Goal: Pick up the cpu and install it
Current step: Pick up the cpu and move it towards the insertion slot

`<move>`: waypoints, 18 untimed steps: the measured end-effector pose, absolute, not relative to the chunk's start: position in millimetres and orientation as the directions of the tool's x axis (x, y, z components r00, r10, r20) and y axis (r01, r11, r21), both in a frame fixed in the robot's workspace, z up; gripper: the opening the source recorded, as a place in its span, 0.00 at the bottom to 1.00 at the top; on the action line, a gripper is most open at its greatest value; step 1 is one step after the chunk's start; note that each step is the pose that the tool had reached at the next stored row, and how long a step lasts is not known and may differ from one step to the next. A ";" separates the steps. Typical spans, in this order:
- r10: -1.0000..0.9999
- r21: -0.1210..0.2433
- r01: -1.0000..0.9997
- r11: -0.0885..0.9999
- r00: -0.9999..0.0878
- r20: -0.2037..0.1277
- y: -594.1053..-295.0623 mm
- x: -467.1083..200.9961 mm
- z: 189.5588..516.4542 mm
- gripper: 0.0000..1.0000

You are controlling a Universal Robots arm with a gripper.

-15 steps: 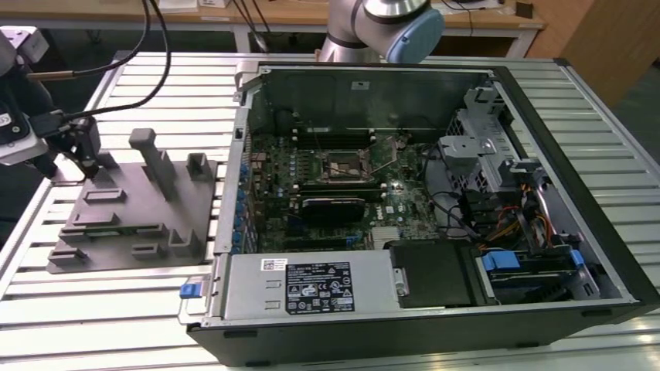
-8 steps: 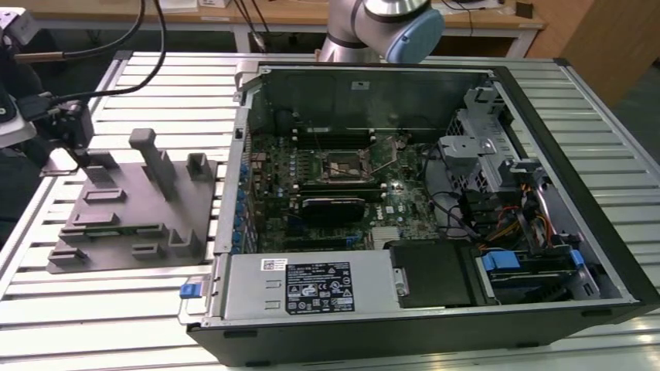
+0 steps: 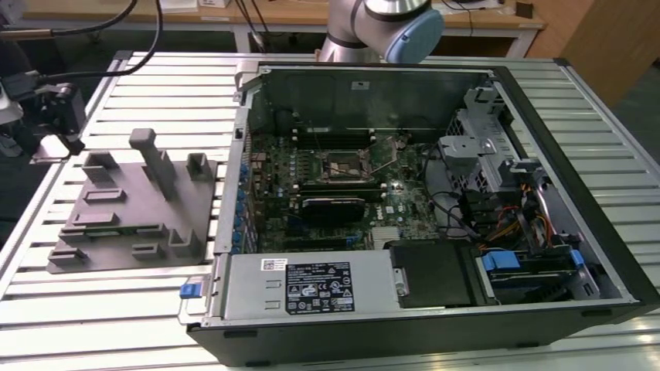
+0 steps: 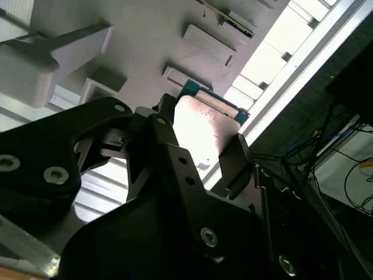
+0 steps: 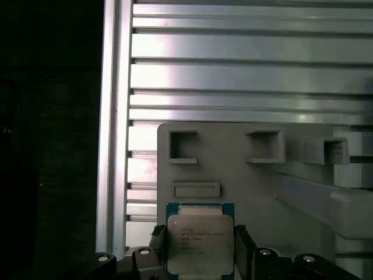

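Pick-up step: fingers [image 5: 240, 251] clenched on the cpu [image 5: 200, 242] at the grey tray [image 5: 256, 181]; lifting calls for a level grip.

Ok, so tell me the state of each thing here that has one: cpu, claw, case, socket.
cpu: held above the tray, gripped on two opposite sides.
claw: shut on the cpu.
case: lying on its side, open.
socket: looks empty.
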State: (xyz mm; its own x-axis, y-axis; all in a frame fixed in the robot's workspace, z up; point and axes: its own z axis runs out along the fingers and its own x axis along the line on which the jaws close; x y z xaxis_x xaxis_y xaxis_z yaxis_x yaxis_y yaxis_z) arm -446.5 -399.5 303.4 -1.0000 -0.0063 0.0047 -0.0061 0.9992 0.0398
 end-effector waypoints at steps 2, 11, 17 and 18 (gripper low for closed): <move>-0.006 0.040 -0.006 0.999 -1.000 0.005 -399.2 -446.4 308.9 0.54; -0.006 0.040 -0.006 0.999 -1.000 0.005 -397.8 -446.5 328.3 0.54; -0.006 0.040 -0.006 0.999 -1.000 0.005 -397.1 -446.5 345.4 0.54; -0.006 0.040 -0.006 0.999 -1.000 0.005 -397.0 -446.5 348.5 0.54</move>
